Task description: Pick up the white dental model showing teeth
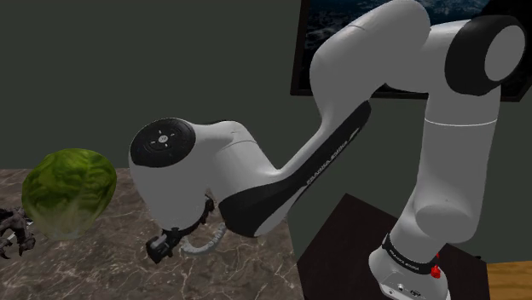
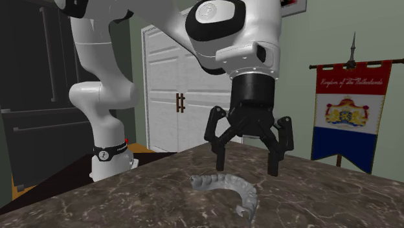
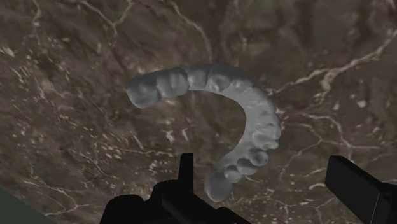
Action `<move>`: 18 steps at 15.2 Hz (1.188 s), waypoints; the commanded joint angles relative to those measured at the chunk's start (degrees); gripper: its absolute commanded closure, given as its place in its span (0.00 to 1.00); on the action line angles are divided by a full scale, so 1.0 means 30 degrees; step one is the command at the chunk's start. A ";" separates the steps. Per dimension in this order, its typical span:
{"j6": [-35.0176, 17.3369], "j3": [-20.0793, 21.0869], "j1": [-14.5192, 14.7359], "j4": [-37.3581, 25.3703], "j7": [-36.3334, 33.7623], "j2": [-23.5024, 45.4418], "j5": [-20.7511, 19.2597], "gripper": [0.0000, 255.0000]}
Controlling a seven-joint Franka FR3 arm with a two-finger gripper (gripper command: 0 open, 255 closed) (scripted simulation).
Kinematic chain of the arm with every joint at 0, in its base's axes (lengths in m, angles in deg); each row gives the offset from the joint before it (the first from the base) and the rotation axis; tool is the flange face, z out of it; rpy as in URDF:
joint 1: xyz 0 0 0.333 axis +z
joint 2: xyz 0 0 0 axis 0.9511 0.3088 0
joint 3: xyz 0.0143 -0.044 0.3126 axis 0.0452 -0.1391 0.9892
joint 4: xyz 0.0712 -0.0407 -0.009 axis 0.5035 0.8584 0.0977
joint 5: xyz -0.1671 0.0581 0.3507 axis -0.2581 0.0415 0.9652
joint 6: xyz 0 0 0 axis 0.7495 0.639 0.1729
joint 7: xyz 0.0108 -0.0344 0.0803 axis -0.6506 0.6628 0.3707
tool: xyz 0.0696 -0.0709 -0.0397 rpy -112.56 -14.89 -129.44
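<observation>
End effector [image 2: 247, 166] poised just above the surface [image 2: 336, 201], fingers [image 3: 359, 186] spread wide, gripping nothing. Pale grey-white dental model [image 2: 228, 188] flat on the brown marbled stone directly beneath, untouched. In the wrist view, one end of the arch between the two fingers, the rest curving away ahead, single teeth readable. From the second exterior view, merely a ridged arc, with white double doors [image 2: 169, 97] and a red, white and blue banner [image 2: 349, 113] behind. In the shoulder view, hand mostly hidden behind the white arm [image 1: 213, 162]. Green leafy head [image 1: 70, 189] at that view's left, beside a dark spiky object [image 1: 12, 232] cut off by the edge, not identifiable
</observation>
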 commanded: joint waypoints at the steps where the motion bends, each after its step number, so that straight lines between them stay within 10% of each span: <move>1: -0.0138 -0.0332 0.0452 -0.0079 -0.0601 0.0616 -0.0712 0.00; 7: -0.0715 -0.0859 0.0885 0.0209 -0.1407 0.1385 -0.1676 0.00; 8: -0.0729 -0.0872 0.0887 0.0215 -0.1418 0.1400 -0.1695 1.00; 18: -0.0591 -0.0735 0.0783 0.0152 -0.1230 0.1215 -0.1463 1.00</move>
